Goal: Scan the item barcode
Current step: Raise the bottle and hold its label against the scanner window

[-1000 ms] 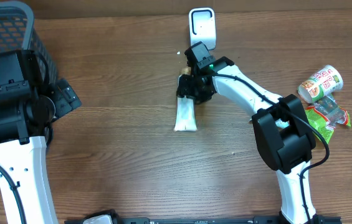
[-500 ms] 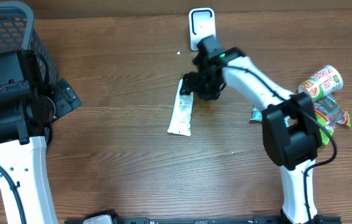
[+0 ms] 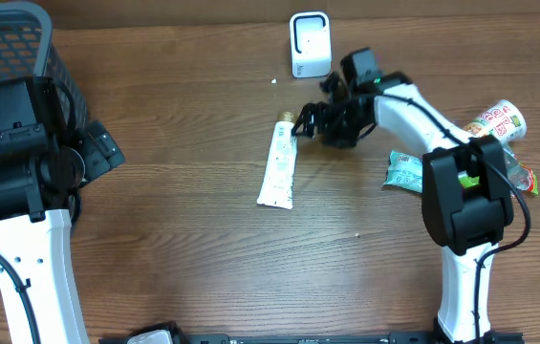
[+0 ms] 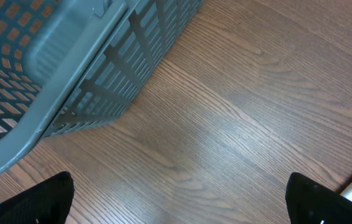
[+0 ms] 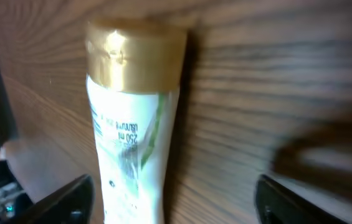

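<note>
Nearest, at left: left hand (image 4: 182, 205) spread fully, empty, hovering over bare table (image 3: 174, 268) just beside the grey basket (image 4: 51, 68). No part in the scan at this moment.

Mid-table: white tube (image 3: 278, 170) with gold cap (image 5: 135, 53), lying flat on the wood, cap end pointing toward the far side, crimped end toward the near edge. Held by nothing. Printed text along its upper face in the right wrist view. No barcode made out there; too blurred to tell.

Just past the cap: right hand (image 3: 313, 122), fingers parted wide, tube lying ahead of them and not clamped. Open, gripping nothing.

Off to the right, well apart from the tube: teal sachet (image 3: 405, 172), green packet (image 3: 504, 182), printed snack cup (image 3: 491, 128), bunched together at the right side. Touched by neither hand.

Farthest, at the back edge: white scanner (image 3: 309, 43), standing upright, face turned toward the near side, near the tube's cap end but apart from it.

Progress, judged: tube out on the table close to the scanner, yet not lifted or presented to it. Cannot confirm any scan from these views. Probably left to do: grasp the tube, find the barcode side, hold that side before the scanner face, then set the tube aside, maybe into the basket.
</note>
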Motion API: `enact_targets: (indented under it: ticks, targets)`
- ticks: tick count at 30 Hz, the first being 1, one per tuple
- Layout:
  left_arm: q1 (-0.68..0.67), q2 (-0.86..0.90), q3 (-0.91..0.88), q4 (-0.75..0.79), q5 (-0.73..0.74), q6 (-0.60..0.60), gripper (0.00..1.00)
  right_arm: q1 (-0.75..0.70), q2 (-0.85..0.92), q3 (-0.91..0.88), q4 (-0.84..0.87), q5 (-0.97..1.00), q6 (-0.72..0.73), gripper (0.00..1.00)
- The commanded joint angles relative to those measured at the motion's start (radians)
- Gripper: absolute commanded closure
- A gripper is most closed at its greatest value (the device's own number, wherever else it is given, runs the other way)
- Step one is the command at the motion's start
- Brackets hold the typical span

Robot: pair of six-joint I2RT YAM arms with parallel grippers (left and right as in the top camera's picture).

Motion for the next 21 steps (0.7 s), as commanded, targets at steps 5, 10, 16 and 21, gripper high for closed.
enact_targets:
  ticks: [5, 10, 16, 21]
  targets:
    - [0.003, -0.004, -0.001, 0.003, 0.001, -0.014, 0.01, 0.032, -0.031, -0.166, 0.177, -0.143, 0.064, 0.32]
    - [0.003, -0.004, -0.001, 0.003, 0.001, -0.014, 0.00, 0.048, -0.026, -0.264, 0.335, -0.146, 0.202, 0.42]
    - [0.003, -0.004, -0.001, 0.003, 0.001, -0.014, 0.00, 0.049, -0.019, -0.311, 0.410, -0.146, 0.272, 0.54]
    - [0.003, -0.004, -0.001, 0.003, 0.001, -0.014, 0.00, 0.056, -0.017, -0.311, 0.462, -0.126, 0.274, 0.55]
